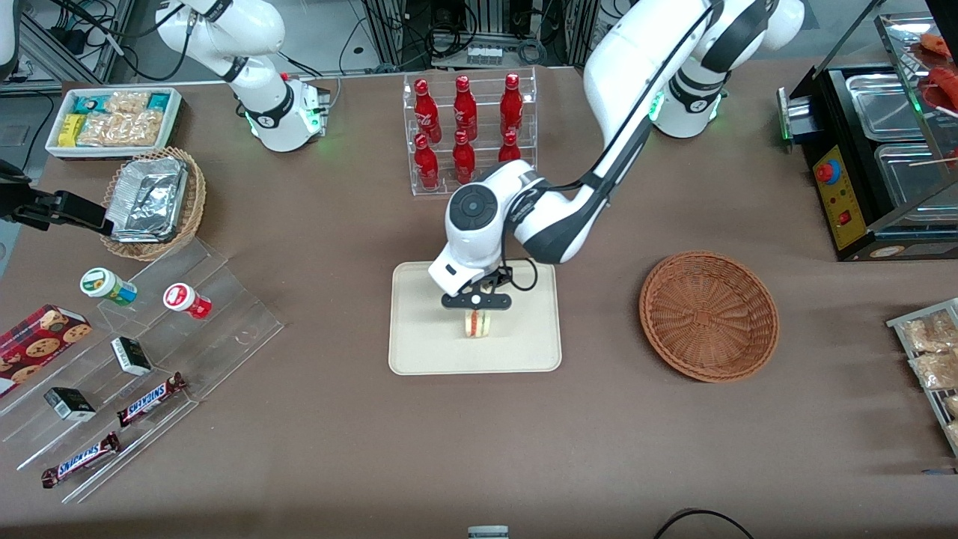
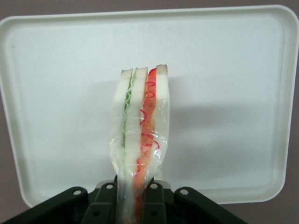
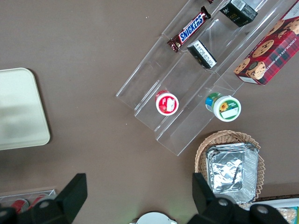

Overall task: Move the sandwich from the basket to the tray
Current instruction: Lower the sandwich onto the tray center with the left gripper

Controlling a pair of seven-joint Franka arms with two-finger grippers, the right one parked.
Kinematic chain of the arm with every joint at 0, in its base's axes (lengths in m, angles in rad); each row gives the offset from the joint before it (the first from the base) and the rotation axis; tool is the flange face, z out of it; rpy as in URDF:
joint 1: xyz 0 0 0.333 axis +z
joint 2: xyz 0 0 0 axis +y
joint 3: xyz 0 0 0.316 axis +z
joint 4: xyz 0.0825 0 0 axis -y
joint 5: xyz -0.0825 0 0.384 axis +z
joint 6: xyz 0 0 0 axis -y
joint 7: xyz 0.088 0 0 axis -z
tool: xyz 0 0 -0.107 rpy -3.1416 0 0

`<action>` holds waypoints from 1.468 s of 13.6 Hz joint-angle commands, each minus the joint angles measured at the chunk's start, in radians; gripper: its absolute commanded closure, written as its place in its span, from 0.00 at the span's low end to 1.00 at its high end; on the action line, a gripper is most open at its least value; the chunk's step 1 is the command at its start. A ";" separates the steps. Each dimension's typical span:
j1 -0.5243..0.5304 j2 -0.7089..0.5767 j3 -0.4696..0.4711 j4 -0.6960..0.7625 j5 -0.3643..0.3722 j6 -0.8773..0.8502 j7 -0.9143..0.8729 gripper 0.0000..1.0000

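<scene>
Holding the sandwich [image 2: 140,135] pinched upright in the tool [image 1: 477,302], directly above the tray [image 1: 419,352]. Tray lies straight below; basket [image 1: 708,314] sits empty toward the working arm's end.

One sandwich [image 1: 477,323], six red bottles [image 1: 464,120]

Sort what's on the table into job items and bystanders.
Job: sandwich, pinched in the gripper above the tray; emptied basket.
Bystanders: cola bottles, foil containers, Snickers bars, cookie box.
</scene>
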 commanded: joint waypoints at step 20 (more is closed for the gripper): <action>0.020 -0.129 0.019 0.070 0.043 -0.192 -0.140 0.01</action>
